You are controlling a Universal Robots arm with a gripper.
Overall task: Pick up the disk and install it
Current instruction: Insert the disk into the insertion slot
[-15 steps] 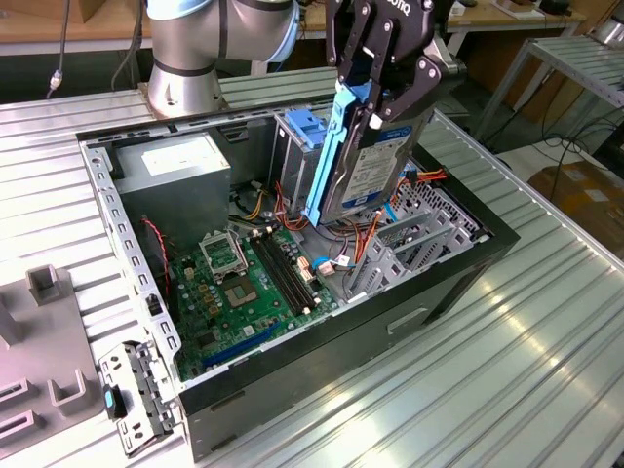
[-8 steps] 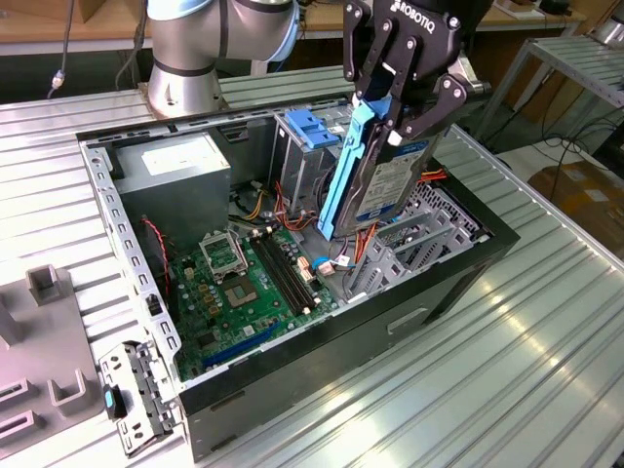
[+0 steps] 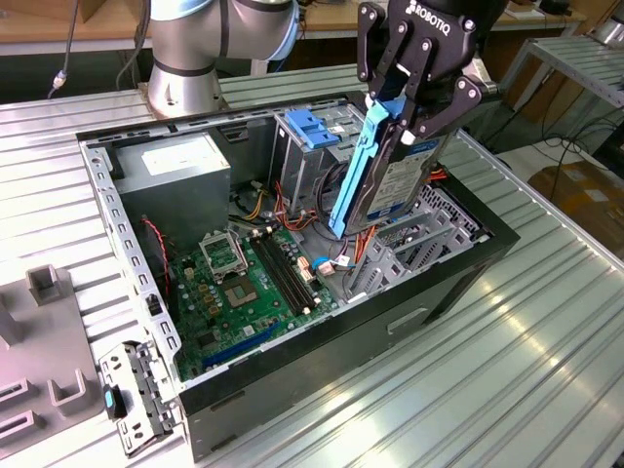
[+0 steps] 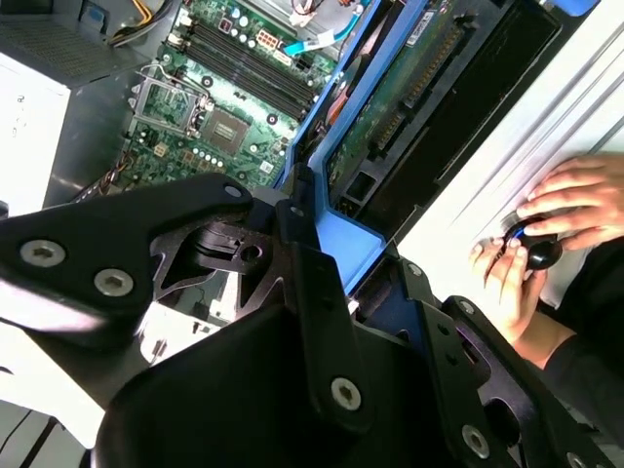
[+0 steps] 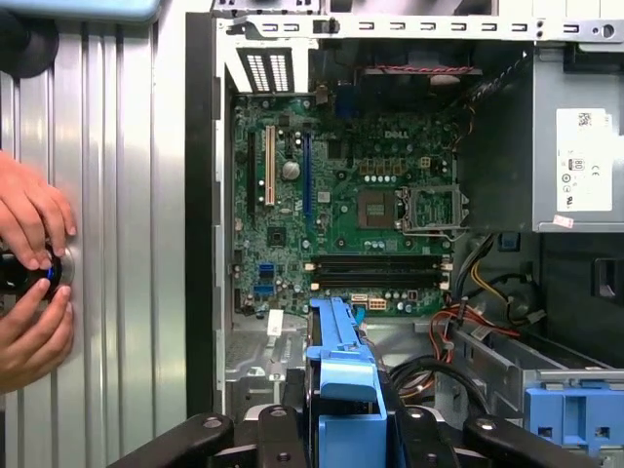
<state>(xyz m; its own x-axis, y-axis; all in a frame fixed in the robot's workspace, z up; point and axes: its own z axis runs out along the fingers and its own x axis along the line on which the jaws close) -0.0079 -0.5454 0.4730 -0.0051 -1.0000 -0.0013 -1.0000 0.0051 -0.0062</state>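
One disk point(image 3: 395, 185) is hanging in the air over one open computer case point(image 3: 292, 380), directly above the drive bays and the edge of the motherboard point(image 3: 234, 292). One end effector point(image 3: 414, 122) is pinching it by its upper end, pressed together on the carrier from both sides.

The disk is showing as a flat silver rectangle with a white-and-blue label on its face. Bright blue plastic rails are running along its edges, and the rail on the exterior view's left is the clearest. In the second wrist view its other face point(image 4: 409, 88) is showing a green circuit board framed by the blue rail.

Its long axis is standing nearly upright and leaning a little. The lower end is pointing down into the case toward the exterior view's left, and the upper end is tilting toward the exterior view's right.

Inside the case, one grey power-supply box point(image 3: 180, 171) with a white sticker is sitting at the far corner. One blue bracket point(image 3: 312, 127) is lying atop the grey drive cage point(image 3: 291, 166), just behind the disk.

The case is resting on a ribbed metal counter point(image 3: 507, 341). Beside the case, a person's two hands point(image 5: 34, 283) are closing around a small dark object on that counter.
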